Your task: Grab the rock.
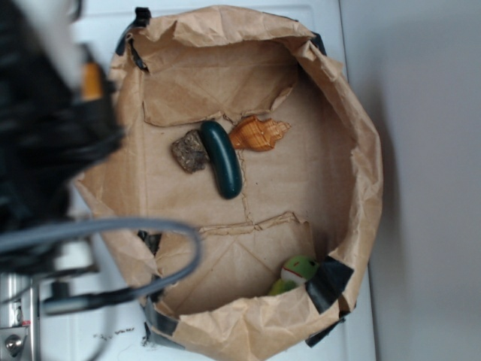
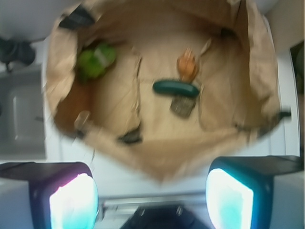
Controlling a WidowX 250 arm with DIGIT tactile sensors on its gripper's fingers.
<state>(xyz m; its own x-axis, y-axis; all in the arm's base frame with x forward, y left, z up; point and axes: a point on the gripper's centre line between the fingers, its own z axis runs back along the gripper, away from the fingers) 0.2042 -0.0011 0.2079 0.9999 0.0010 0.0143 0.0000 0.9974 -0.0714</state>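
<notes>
A crumpled brown paper bag is sitting open on the white desk, holding a dark green oblong, an orange spiral seashell touching it, and a green toy well apart.

My arm is a blurred black bulk with an orange patch near its top. Grey cables loop from beneath it. My two black, blocky gripper fingers carry glowing pads, pinkish-white on one, cyan-white on the other, with a dark mount between them.
</notes>
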